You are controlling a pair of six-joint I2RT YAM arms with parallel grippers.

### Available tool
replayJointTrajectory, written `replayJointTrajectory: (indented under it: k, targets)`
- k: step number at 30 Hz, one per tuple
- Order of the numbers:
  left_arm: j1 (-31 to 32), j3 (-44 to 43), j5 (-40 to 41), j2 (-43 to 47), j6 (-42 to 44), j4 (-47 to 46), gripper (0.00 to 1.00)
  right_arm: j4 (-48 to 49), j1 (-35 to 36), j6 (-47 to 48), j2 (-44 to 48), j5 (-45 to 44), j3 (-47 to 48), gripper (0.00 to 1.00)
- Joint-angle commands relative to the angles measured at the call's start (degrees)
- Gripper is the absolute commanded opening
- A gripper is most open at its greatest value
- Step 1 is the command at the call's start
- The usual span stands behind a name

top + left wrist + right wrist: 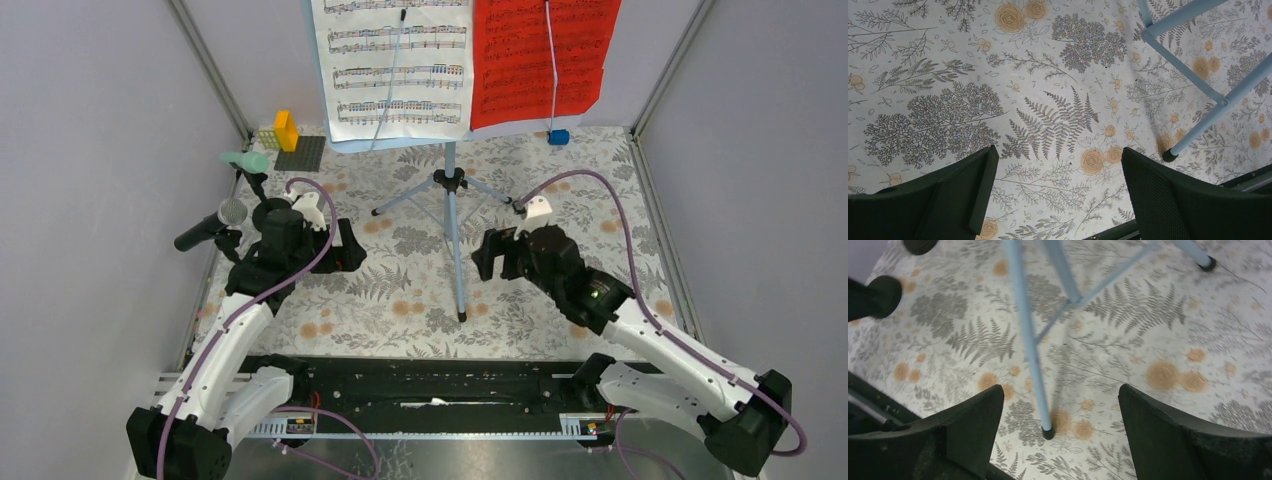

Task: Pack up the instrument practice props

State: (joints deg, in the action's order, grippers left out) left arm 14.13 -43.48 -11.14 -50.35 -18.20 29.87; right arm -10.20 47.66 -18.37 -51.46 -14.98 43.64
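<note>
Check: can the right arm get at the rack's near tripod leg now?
Probably yes: the right gripper hangs open beside the near tripod leg, with nothing between them.

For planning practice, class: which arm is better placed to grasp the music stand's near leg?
Likely right: the open right end effector frames the leg; the left end effector frames only tablecloth.

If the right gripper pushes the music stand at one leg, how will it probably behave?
The stand probably tips easily: wide sheets sit high on one thin pole. Its legs look like thin tubes, so it seems light and may slide on the cloth rather than resist.
</note>
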Motion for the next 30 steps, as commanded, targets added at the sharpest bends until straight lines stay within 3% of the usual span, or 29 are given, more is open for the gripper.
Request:
replayJointTrajectory:
  k: [1,5,8,12,17,23,30]
  targets:
    - [0.1,-1.5,0.7,0.8,0.4,-2.3,0.99,-3.7,-12.8,-6.4,-0.2,15.6,0.6,0.92]
    - [0.1,-1.4,0.6,0.9,0.3,-2.3,0.99,-3.4,-19.9,-8.3,-0.7,21.4,-0.2,0.92]
    - [0.1,-1.2,0.9,1.0,-0.2,-2.7,0.99,-5.1,-20.3,-9.4,-1.6,20.4,0.0,0.99]
    - [0.1,-2.1,5.7,-0.5,-2.4,-1.6,0.99,-9.7,-20.3,-10.9,-4.0,19.9,1.4,1.0]
    - [0.1,-8.0,13.6,-2.9,-6.5,5.8,0.99,-19.1,-20.2,-13.9,-7.8,12.7,5.9,1.0]
    - [0.1,-11.0,18.6,2.5,-12.5,10.0,0.99,-22.2,-20.3,-14.5,-5.5,9.7,7.2,1.0]
    - [0.0,-10.9,12.1,2.6,-12.7,12.1,0.99,-22.1,-20.2,-13.1,-1.8,8.0,6.0,1.0]
